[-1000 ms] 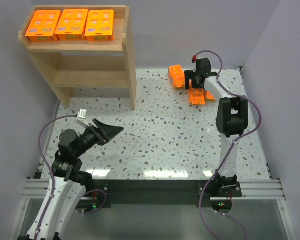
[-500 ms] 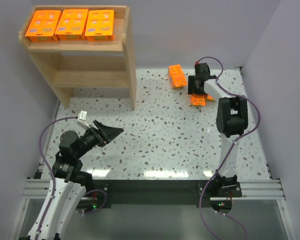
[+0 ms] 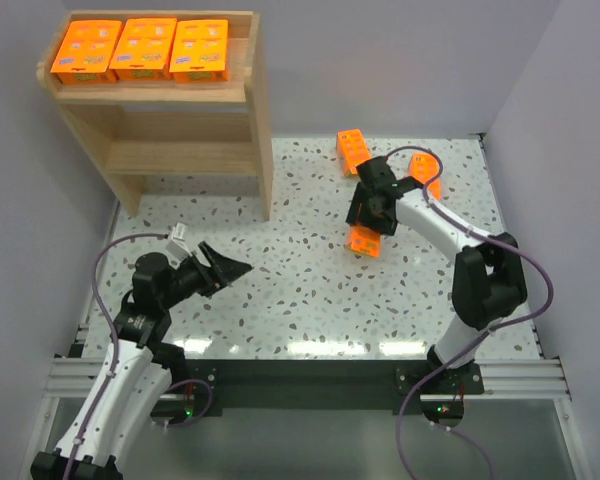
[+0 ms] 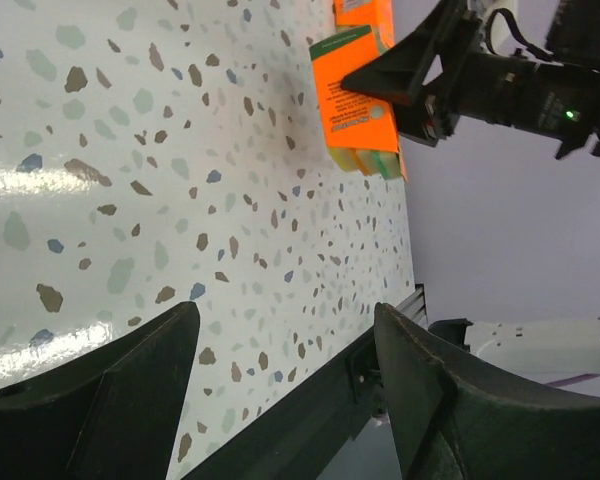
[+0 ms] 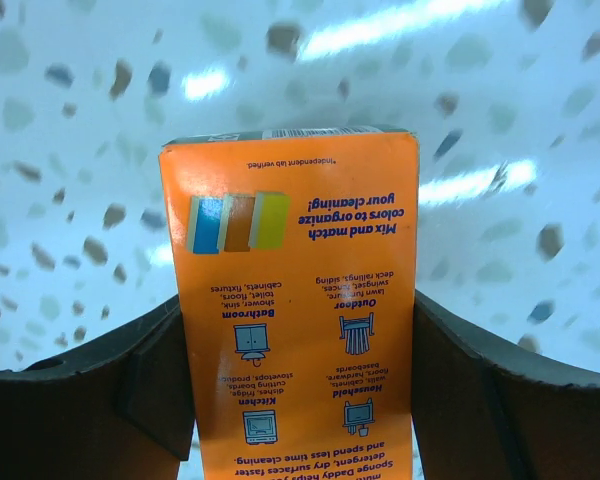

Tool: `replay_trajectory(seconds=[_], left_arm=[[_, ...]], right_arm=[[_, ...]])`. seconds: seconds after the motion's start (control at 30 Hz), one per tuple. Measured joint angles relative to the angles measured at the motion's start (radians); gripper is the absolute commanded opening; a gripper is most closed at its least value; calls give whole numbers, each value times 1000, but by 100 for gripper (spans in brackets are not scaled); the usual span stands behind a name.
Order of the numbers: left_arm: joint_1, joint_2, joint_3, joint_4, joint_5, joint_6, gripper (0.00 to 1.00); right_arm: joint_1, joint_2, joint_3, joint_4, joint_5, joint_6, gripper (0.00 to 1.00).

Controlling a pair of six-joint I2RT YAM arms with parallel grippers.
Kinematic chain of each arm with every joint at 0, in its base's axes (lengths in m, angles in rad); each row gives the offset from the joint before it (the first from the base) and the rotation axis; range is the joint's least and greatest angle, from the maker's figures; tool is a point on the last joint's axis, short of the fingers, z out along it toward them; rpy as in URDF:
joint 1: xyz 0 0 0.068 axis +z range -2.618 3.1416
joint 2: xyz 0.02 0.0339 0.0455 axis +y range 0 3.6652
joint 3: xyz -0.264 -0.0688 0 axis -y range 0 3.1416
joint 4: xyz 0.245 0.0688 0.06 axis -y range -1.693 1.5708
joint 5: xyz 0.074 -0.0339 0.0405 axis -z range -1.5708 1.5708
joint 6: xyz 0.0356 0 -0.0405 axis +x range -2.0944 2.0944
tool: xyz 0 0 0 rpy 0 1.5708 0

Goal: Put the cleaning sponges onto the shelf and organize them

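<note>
Three cleaning sponges (image 3: pixel 143 47) lie side by side on the top tier of the wooden shelf (image 3: pixel 261 130) at the back left. My right gripper (image 3: pixel 366 226) is shut on a fourth orange pack (image 3: pixel 366 242) (image 5: pixel 298 300), held above the middle of the table; its fingers (image 5: pixel 130 390) press both long edges. In the left wrist view that held pack (image 4: pixel 352 110) hangs in front of the black right arm. Another pack (image 3: pixel 353 150) lies at the back of the table, and one more (image 3: pixel 427 187) shows partly behind the right arm. My left gripper (image 3: pixel 230 268) (image 4: pixel 285 320) is open and holds nothing, well above the left of the table.
The shelf's lower tier (image 3: pixel 180 157) holds nothing. Grey walls close the table at the left, back and right. A black rail (image 3: pixel 310 380) runs along the near edge between the arm bases. Speckled tabletop (image 3: pixel 300 290) lies between the two grippers.
The right gripper closed on a pack at the back right and carried it left and nearer, to the table's middle. The left arm shifted slightly, its gripper still open.
</note>
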Motion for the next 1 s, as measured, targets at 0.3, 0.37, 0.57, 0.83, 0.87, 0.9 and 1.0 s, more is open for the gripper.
replay_trajectory(seconds=[0.3,0.37,0.57,0.83,0.87,0.9,1.0], left_arm=[[-112,140,-19,1,-72,34,75],[-191,172,-19,18,-124,18,74],[-359,247,-29,95,-240,-49,75],[-412,332,-72,257,-309,-117,76],[-415,347,-72,275,-311,-121,76],[-419,362,-72,296,-311,-123,76],[-435,401,-72,343,-315,-138,77]], right_arm=[[315,-21,-154,-73,41,441,28],[341,-15,-153,-77,73,534,29],[376,7,-131,-102,101,766,46],[388,84,-69,-82,18,818,91],[390,85,-70,-69,1,813,97],[392,87,-72,-53,-18,805,99],[398,75,-75,-11,-66,772,99]])
